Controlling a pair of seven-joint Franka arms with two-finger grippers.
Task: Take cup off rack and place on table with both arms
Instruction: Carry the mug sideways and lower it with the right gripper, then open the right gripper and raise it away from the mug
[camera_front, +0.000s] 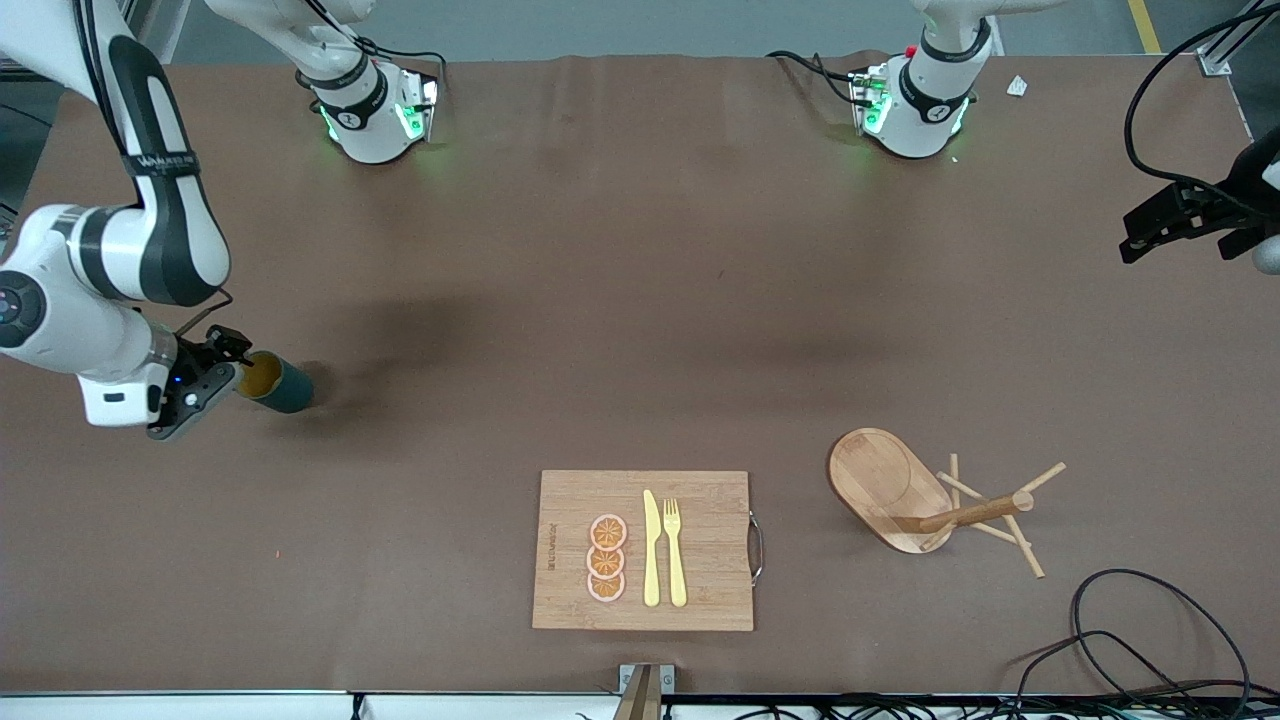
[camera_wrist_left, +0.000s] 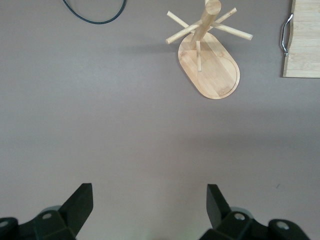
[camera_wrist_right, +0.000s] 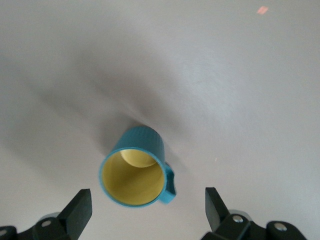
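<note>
While the table (camera_front: 620, 300) carries the bamboo cutting board (camera_front: 570, 550) and the rack (camera_front: 890, 490), the cup (camera_front: 280, 383) stands on it at the right arm's end, free below the right gripper's (camera_wrist_right: 145, 212) wide-open jaws. Left gripper (camera_wrist_left: 150, 207) hangs spread wide over bare table, empty, rack well ahead.

Matt table (camera_front: 640, 300); pale wooden rack (camera_front: 890, 490)
</note>
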